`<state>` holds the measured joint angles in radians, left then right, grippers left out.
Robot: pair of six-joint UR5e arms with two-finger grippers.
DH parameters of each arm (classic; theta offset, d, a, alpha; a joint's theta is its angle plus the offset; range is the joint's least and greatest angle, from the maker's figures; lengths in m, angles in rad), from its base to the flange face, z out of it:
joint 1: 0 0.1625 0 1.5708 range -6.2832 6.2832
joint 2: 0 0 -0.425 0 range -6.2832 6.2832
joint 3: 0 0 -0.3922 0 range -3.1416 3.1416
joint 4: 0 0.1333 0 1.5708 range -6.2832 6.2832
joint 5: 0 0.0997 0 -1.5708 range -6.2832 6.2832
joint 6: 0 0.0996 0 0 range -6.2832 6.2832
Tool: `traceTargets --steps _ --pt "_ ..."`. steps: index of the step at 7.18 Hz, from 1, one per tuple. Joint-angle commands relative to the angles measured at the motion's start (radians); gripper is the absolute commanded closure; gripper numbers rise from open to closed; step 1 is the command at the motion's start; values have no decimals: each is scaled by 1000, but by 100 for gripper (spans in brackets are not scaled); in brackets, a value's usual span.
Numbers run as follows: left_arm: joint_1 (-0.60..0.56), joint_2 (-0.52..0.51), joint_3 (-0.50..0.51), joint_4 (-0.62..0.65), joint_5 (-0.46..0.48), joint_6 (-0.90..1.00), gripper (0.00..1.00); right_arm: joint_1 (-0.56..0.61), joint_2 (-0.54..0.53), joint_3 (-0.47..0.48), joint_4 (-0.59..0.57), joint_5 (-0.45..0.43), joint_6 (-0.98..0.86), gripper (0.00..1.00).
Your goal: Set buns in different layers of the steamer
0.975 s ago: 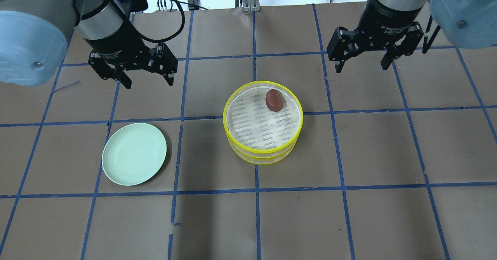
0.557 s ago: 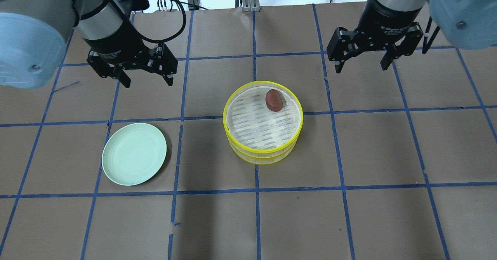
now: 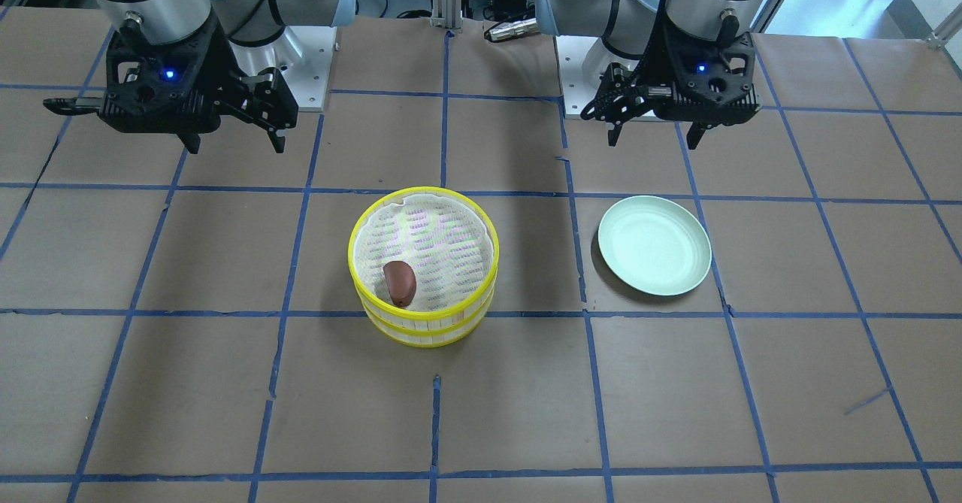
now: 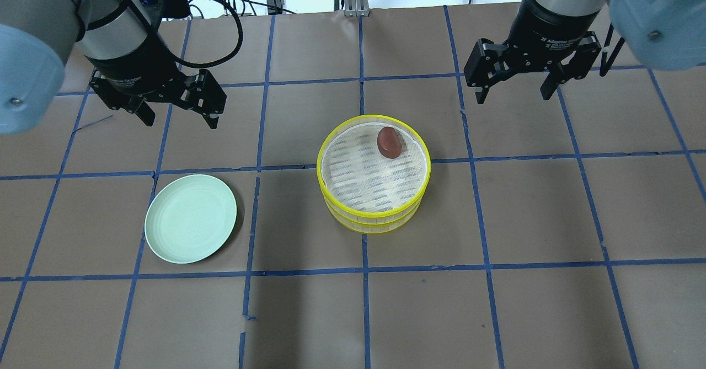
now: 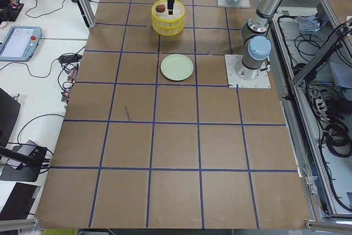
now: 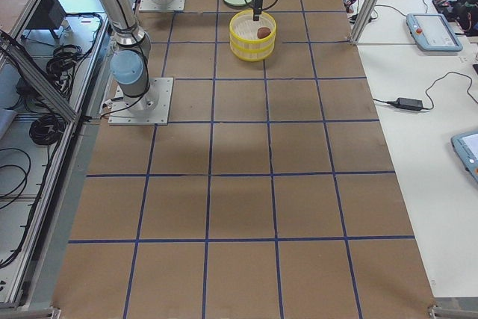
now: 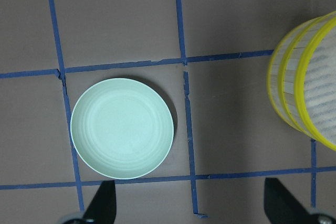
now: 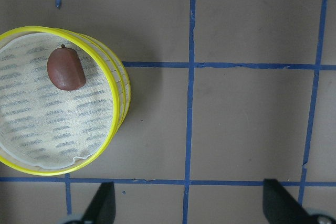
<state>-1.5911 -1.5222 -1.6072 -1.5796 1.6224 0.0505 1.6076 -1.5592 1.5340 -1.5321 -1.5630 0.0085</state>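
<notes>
While the two steamer layers (image 4: 373, 213) sit stacked on the counter (image 4: 496, 314), the reddish-brown bun (image 4: 389, 142) lies in the top one. The left tool (image 4: 181, 122) and right tool (image 4: 513, 97) hang spread, empty, on either side of the stack.

Cam layout, 6 views.
Overhead & front cams face each other, steeply down; side cams far, at table (image 4: 496, 314) ends; wrist cams near, straight down; all share steamer stack (image 4: 373, 173).
</notes>
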Motion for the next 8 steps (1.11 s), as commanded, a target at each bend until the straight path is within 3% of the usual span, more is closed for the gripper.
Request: traceTargets --steps 1,8 --pt "0 0 -2 1 -1 0 0 -5 1 0 0 3 -1 0" --pt "-3 2 -8 1 -13 2 0 -6 1 2 0 1 -2 0"
